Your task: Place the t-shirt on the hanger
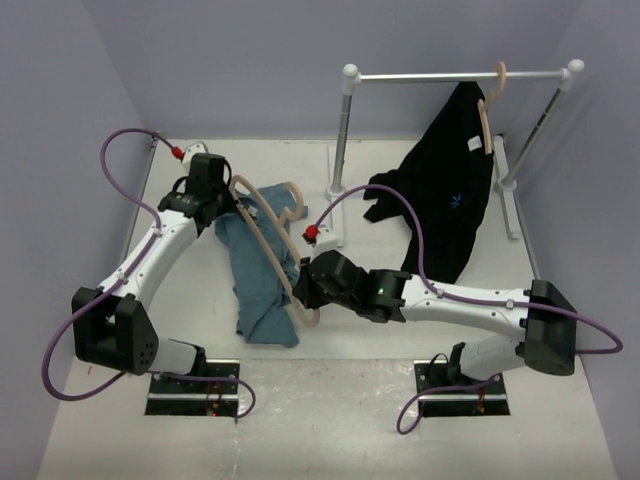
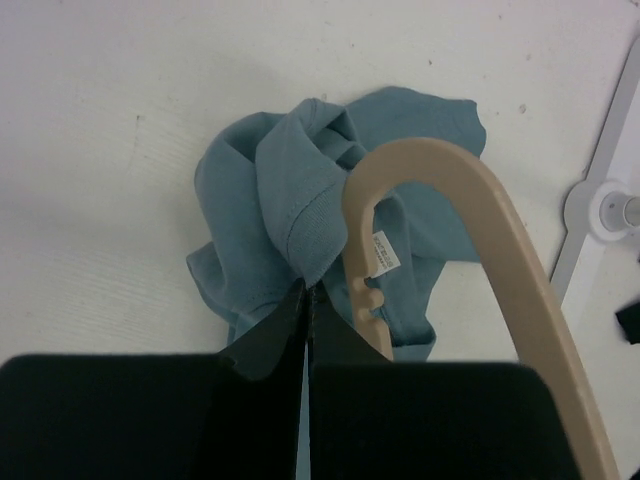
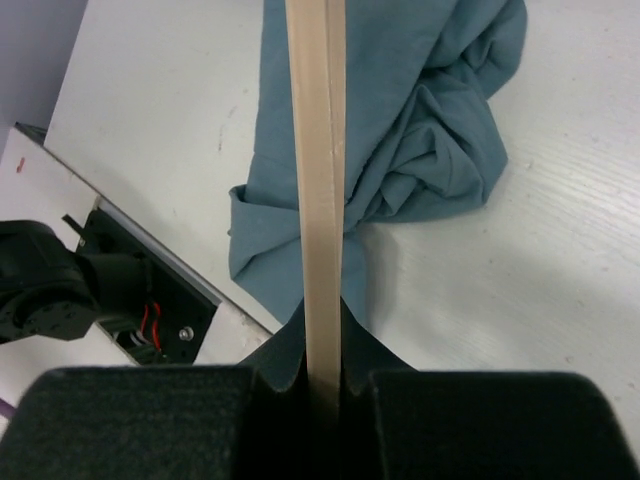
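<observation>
Pinches t-shirt (image 2: 265, 190) fold w/ left hand (image 2: 306, 305), fingers pressed together. Grips hanger (image 3: 318, 150) arm btwn right hand (image 3: 323, 375) fingers, open only to arm width, over worktop (image 3: 540, 300).

The t-shirt (image 3: 420, 150) is showing soft, matt cloth; the hanger (image 3: 315, 150) is showing smooth pale wood; the rail (image 1: 450, 76) at one o'clock is gleaming glossy white.
</observation>
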### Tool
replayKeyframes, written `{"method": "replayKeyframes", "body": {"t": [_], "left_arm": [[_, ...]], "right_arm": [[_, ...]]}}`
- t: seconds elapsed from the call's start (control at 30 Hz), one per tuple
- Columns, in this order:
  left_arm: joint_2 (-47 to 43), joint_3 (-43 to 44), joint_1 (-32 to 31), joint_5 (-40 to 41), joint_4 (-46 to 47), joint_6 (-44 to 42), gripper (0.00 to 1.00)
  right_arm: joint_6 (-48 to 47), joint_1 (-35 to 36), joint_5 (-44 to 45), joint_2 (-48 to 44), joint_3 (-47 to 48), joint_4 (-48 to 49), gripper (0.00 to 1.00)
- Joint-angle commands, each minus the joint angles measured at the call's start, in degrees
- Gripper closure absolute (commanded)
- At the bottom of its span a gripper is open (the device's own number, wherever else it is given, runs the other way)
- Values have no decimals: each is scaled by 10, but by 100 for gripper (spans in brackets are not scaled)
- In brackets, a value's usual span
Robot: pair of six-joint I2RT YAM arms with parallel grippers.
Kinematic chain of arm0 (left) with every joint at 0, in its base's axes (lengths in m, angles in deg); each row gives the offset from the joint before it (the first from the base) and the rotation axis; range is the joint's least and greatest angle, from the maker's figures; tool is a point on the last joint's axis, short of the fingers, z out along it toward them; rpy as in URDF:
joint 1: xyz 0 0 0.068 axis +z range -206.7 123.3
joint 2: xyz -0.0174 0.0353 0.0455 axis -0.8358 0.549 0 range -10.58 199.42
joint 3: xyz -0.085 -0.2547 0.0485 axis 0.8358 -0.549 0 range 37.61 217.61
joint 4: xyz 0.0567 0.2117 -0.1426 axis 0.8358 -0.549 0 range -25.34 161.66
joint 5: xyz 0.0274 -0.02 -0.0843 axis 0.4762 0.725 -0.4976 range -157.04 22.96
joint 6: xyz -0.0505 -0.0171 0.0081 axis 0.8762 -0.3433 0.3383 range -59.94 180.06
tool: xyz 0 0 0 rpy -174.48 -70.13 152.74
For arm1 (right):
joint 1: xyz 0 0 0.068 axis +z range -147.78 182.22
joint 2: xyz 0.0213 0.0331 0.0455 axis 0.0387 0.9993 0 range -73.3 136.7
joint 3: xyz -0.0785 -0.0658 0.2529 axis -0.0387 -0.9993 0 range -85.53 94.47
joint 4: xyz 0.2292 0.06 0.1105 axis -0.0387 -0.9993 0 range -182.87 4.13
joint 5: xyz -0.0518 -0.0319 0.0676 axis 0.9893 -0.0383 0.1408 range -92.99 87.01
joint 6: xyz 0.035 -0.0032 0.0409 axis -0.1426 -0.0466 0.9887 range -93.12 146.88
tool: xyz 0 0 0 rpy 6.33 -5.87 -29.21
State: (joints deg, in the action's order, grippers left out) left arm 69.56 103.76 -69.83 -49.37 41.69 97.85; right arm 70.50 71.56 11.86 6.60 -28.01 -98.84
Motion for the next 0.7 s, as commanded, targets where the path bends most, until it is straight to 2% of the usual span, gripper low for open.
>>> {"method": "replayKeyframes", "body": {"t": [0.0, 0.47, 0.57, 0.67], "left_arm": [[-1, 13, 10, -1, 28, -16, 100], [4, 53, 16, 10, 1, -39, 100], [9, 70, 17, -26, -20, -63, 100], [-15, 56, 16, -54, -20, -60, 100]], "right_arm": [[-16, 1, -48, -11, -3, 45, 100], [-33, 6, -61, 13, -6, 35, 100], [-35, 5, -57, 14, -15, 39, 100], [-50, -2, -38, 35, 27, 32, 100]]}}
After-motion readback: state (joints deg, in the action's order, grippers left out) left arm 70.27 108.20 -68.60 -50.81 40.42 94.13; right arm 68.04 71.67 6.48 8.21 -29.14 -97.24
